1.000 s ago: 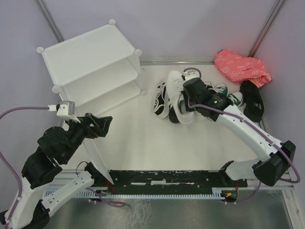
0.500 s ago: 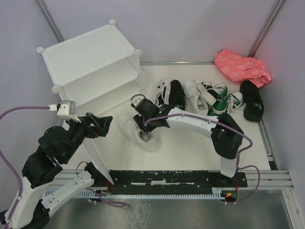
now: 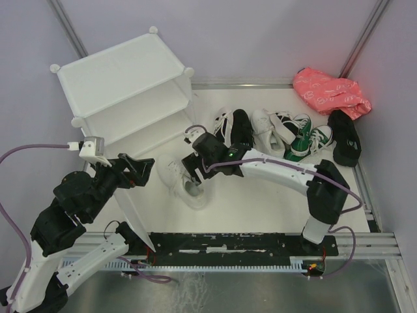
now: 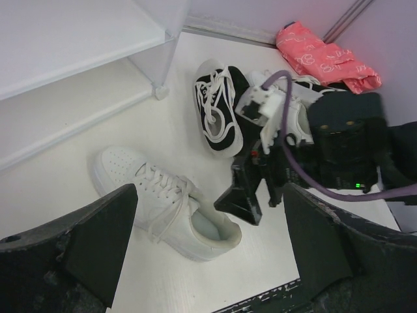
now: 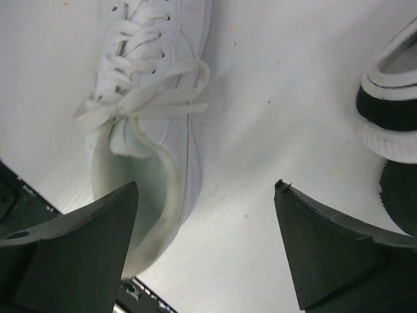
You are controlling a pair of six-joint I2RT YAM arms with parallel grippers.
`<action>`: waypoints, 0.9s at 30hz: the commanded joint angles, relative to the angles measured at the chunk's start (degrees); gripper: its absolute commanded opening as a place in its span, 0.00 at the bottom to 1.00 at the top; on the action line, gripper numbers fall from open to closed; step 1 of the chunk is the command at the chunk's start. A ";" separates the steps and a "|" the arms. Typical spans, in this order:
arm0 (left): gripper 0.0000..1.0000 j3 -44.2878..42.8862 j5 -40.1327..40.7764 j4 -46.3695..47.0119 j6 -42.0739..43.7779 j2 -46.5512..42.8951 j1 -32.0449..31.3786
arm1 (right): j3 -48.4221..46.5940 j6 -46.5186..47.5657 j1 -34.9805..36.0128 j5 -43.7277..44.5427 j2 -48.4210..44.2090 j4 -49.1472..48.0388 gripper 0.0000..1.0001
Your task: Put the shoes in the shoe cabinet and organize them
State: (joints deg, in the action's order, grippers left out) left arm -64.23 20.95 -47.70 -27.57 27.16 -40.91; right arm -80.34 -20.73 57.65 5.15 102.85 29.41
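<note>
Right gripper [image 5: 205, 188] has let go and is still close by, jaws wide, empty; the white sneaker [image 3: 185, 185] now sits on its sole just before the shoe cabinet [image 3: 124, 72], bare table [image 3: 260, 202] between them. Left gripper [image 4: 210, 190] hangs spread, empty, beside the cabinet front

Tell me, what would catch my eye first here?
A big white shoe cabinet stands at the far left of the table. One white sneaker lies alone in front of it, with the right arm's open pincer hovering by its heel. The other shoes huddle along the far edge, beside a bright pink bag.
</note>
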 commanded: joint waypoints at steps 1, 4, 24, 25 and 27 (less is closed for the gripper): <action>0.99 -3.25 0.97 0.59 -0.45 1.75 0.08 | 3.22 0.16 1.32 0.01 -11.24 0.26 0.93; 0.99 -5.04 0.77 -0.11 -0.92 2.88 0.04 | 7.47 -0.49 2.45 -0.12 -16.46 0.29 0.98; 0.99 -4.84 4.51 -1.58 -6.37 1.93 0.05 | 14.73 1.02 9.95 -0.59 -11.74 -12.32 0.98; 0.99 -5.12 4.79 -1.74 -6.41 1.84 0.04 | 13.97 1.46 9.94 -0.24 -10.44 -12.23 0.98; 0.99 -5.67 5.11 -2.31 -6.44 1.44 0.04 | 11.94 2.22 9.96 0.11 -7.71 -12.35 0.98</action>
State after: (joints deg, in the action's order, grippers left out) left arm -68.18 23.99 -49.78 -32.03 29.34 -40.91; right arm -63.59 -21.08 67.61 3.46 91.13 21.23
